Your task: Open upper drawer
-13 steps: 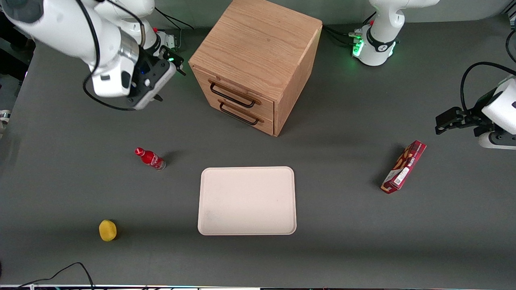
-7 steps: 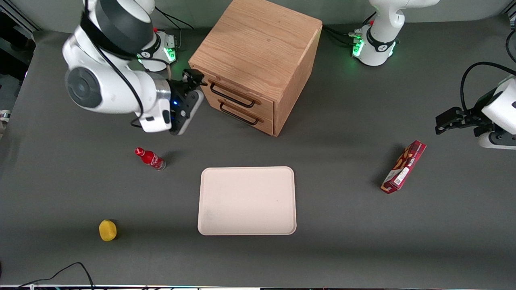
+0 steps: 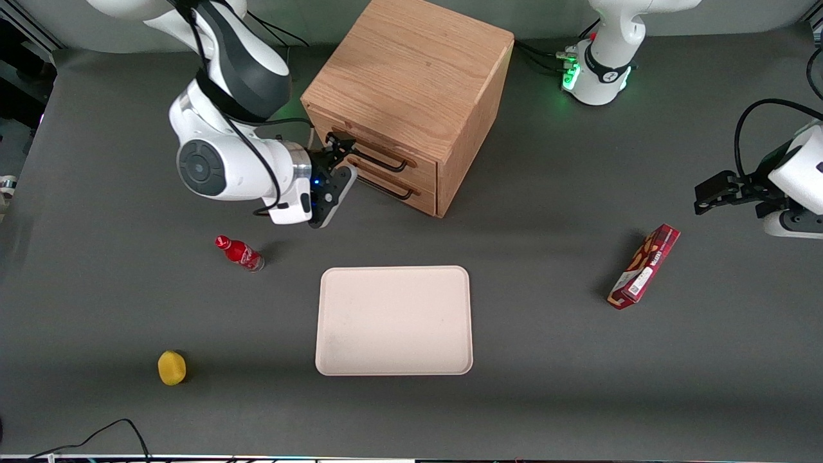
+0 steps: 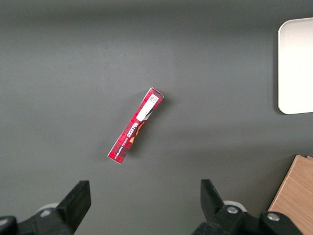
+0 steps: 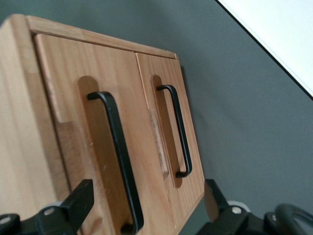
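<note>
Task barely begun; the upper drawer (image 3: 379, 151) sat shut, front flush w/ the oak cabinet (image 3: 411, 71), no gap showing in the front or right wrist view; grasp and pull were both left to do, as I judged it.

Going left to right in the front view: gripper (image 3: 339, 143) hung just in front of the drawer fronts, at the working arm's end of the upper handle (image 5: 117, 156); fingers spread apart w/ nothing between them, one finger (image 5: 73, 205) either side of the bar's end, not touching as far as could be seen. Then the cabinet itself, standing on the table (image 3: 578, 386) farther from the front camera than the tray (image 3: 393, 320).

Drawer front faced toward the front camera and slanted toward the working arm's end; the pull should run that way, prob. straight out. Handle's long axis ran level along the front, parallel w/ the lower handle (image 5: 177, 129) under it.
</note>
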